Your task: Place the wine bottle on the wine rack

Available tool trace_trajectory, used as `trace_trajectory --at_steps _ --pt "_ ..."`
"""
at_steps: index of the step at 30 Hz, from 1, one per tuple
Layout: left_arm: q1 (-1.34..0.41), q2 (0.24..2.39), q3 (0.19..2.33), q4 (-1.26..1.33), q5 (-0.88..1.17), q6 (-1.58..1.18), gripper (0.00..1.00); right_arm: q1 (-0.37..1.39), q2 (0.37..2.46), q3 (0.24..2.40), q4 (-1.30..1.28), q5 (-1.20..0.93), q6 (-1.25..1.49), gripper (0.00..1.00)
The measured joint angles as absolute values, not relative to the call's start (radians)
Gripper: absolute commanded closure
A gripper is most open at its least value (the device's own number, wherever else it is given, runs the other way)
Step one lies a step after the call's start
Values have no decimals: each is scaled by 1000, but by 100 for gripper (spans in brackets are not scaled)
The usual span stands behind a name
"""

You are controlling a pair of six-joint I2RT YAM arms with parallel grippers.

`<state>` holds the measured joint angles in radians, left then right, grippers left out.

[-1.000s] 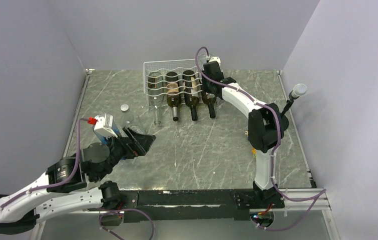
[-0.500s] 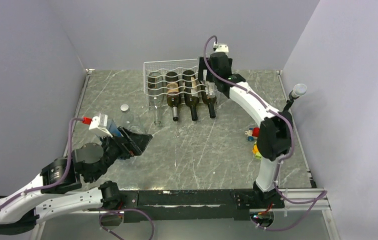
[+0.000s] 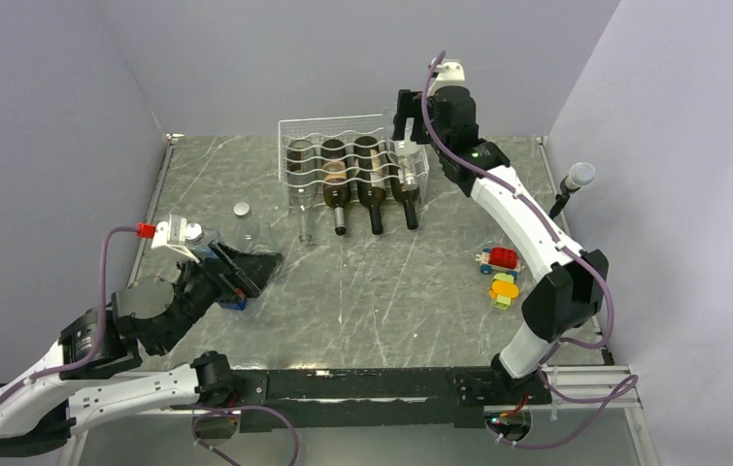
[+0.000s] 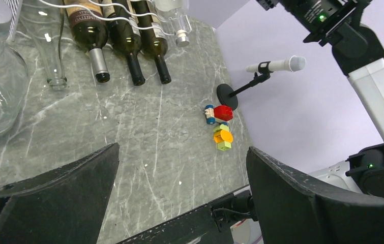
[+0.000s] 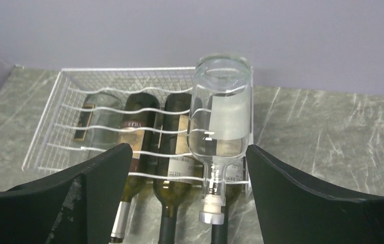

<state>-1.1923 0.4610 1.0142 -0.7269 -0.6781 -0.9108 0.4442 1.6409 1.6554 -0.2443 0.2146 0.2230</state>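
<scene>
Looking for the clear glass wine bottle with the white label (image 5: 220, 122), where is it?

It lies on its side on top of the white wire wine rack (image 5: 47, 122), at the right end. Its neck and silver cap point to the front, away from the wall.

What is under it?

Three dark glass bottles (image 3: 370, 189) lie side by side in the rack. One more clear bottle (image 3: 302, 194) lies at the left end. All their necks stick out of the front, over the grey marbled desk (image 3: 391, 291).

Is the right hand (image 5: 188, 147) holding the wine bottle?

No. Its two black fingers are spread wide and touch nothing. From above, that hand hangs over the back of the rack's right end.

And the left hand (image 4: 182, 150)?

Spread wide too, with nothing in it. It is high over the front left part of the desk, well apart from the rack.

What else is there?

A round clear glass jar with a silver lid (image 3: 243, 225) stands near the left hand. Some small bright toy blocks (image 3: 501, 275) lie on the right side. A little grey-tipped microphone on a black stand (image 3: 579, 176) is by the right wall.
</scene>
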Motion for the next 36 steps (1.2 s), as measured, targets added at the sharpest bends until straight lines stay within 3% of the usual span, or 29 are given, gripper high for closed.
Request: trace_trajectory --at_steps 4,9,15,24,30,36 --pt "-1192 455 1022 -731 -678 -910 1 482 1659 1639 -254 176 156 7" --pt "-1192 440 1048 -731 -678 -884 1 653 1659 1632 -251 93 31 1" --pt "-1192 440 1127 -719 -690 -797 1 818 1649 1568 -168 -154 -4 0" --pt "-1192 412 1182 -662 -743 -667 1 925 1805 1708 -128 -268 22 9" --pt "-1192 366 1182 -655 -759 -648 1 1016 1999 1897 -208 -212 -1 13" --pt "-1192 337 1181 -658 -767 -649 1 1066 2156 2049 -309 -89 -35 27"
